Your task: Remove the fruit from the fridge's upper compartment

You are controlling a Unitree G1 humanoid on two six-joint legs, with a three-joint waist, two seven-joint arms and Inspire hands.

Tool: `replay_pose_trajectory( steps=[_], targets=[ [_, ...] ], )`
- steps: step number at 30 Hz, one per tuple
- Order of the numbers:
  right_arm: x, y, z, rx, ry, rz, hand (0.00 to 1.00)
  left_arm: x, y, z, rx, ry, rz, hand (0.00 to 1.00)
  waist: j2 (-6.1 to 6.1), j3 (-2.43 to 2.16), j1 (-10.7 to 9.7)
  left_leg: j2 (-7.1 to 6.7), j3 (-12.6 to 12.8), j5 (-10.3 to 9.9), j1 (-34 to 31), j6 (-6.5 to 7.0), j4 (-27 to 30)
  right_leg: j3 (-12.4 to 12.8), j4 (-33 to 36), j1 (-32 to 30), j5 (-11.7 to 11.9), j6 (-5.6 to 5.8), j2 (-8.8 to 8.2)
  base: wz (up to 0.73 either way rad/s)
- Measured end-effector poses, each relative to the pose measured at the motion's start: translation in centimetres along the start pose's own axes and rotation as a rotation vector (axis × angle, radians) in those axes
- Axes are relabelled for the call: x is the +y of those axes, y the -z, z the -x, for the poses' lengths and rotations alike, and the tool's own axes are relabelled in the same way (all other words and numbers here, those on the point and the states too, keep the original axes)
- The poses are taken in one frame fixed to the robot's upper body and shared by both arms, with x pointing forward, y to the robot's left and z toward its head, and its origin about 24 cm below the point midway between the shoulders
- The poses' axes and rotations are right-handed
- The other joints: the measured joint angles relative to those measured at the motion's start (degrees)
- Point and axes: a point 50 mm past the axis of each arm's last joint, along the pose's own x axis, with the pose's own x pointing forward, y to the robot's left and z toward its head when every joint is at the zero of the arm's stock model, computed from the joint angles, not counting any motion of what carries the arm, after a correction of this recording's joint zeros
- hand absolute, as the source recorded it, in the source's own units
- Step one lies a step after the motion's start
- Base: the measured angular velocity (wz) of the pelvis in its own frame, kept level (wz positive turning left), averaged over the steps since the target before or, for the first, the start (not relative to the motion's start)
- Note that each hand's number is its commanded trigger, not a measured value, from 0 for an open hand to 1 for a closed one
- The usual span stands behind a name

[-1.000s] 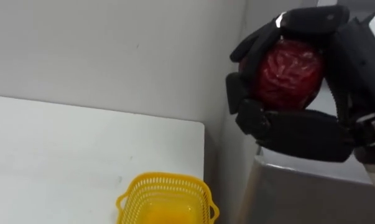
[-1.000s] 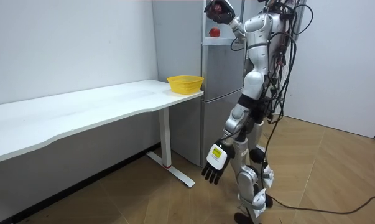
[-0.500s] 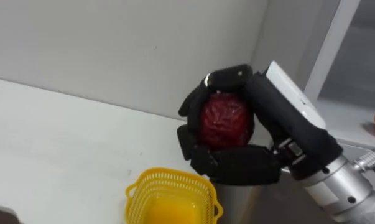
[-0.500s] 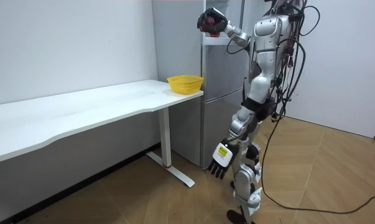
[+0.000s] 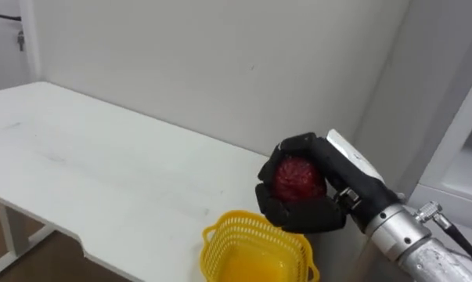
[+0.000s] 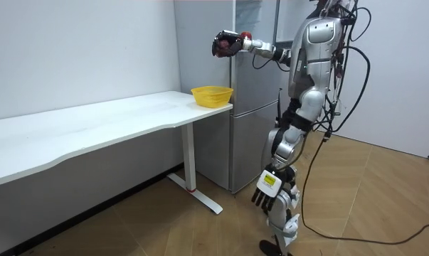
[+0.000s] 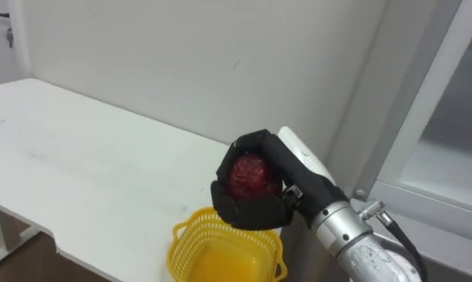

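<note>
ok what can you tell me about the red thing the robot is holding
The red thing is round and dark red, with a bumpy, slightly glossy surface, perhaps a fruit. The right hand has its dark fingers curled round it above and below, so only its front shows. It is held in the air above the yellow basket on the corner of the white table, touching nothing but the hand.

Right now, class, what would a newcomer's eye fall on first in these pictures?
The black right robot hand, closed round a dark red fruit, is held out high beside the fridge. Just below it, a bright yellow basket sits at the end of the long white table.
</note>
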Motion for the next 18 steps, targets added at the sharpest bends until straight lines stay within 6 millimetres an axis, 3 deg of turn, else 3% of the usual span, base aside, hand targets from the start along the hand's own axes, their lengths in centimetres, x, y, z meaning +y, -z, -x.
replay_pose_trajectory(
  steps=[5,7,18],
  targets=[
    [-0.1,1.8,-0.1,0.077,0.018,-0.01,1.0,0.5,0.0,0.1,-0.007,-0.017,-0.006,0.0,-1.57,0.13,0.23,-0.04,0.7,0.02,0.08,0.02,-0.04,-1.07,0.0,0.25,-0.62,0.2,-0.19,0.09],
    [-0.2,2.7,0.1,0.111,0.04,-0.037,1.0,0.9,0.1,0.1,-0.005,-0.039,-0.009,0.0,-2.26,0.44,0.36,-0.08,0.87,0.01,0.01,0.02,-0.13,-1.18,0.0,0.2,-0.87,0.27,-0.26,0.04],
    [1.4,4.2,0.2,0.179,0.012,-0.05,1.0,1.3,0.2,0.2,0.004,-0.067,-0.014,0.0,-2.74,0.48,0.39,-0.02,1.57,0.01,-0.79,0.02,-0.03,-1.7,-0.06,-0.18,-1.08,0.33,-0.44,0.03]
  ],
)
